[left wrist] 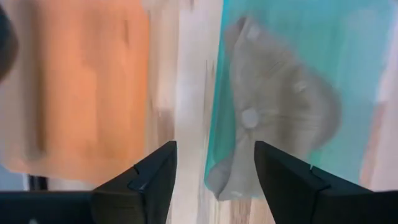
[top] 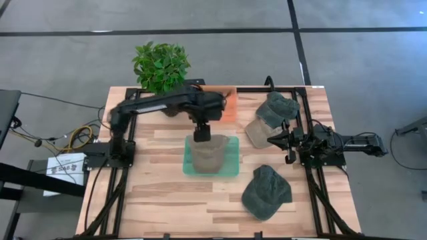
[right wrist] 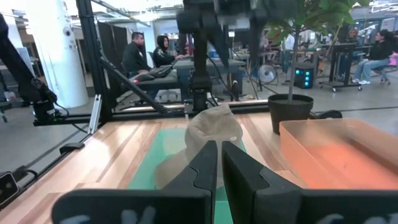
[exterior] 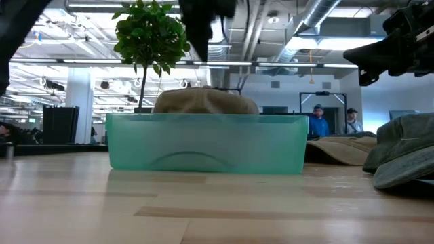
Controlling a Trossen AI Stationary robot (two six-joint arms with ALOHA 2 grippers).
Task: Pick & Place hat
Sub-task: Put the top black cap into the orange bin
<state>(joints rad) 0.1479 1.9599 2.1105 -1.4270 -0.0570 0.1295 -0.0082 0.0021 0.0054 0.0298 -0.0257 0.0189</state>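
A tan hat [top: 205, 152] lies crown up in the green tray [top: 230, 163] at mid-table; in the left wrist view the tan hat [left wrist: 273, 106] covers only part of the tray [left wrist: 367, 74]. My left gripper [top: 202, 133] hovers open above the tray's far edge, and its fingers [left wrist: 214, 180] touch nothing. My right gripper [top: 271, 140] waits shut at the table's right, level and pointing left toward the tray [right wrist: 219, 163]. A second tan hat [top: 255, 131], a green hat [top: 277, 107] and another green hat [top: 267, 192] rest on the table.
An orange tray [top: 227, 105] sits just beyond the green tray, with a potted plant [top: 160, 67] at the far edge. The hats crowd the table's right half. Bare wood lies left of and in front of the green tray. People show in the room beyond.
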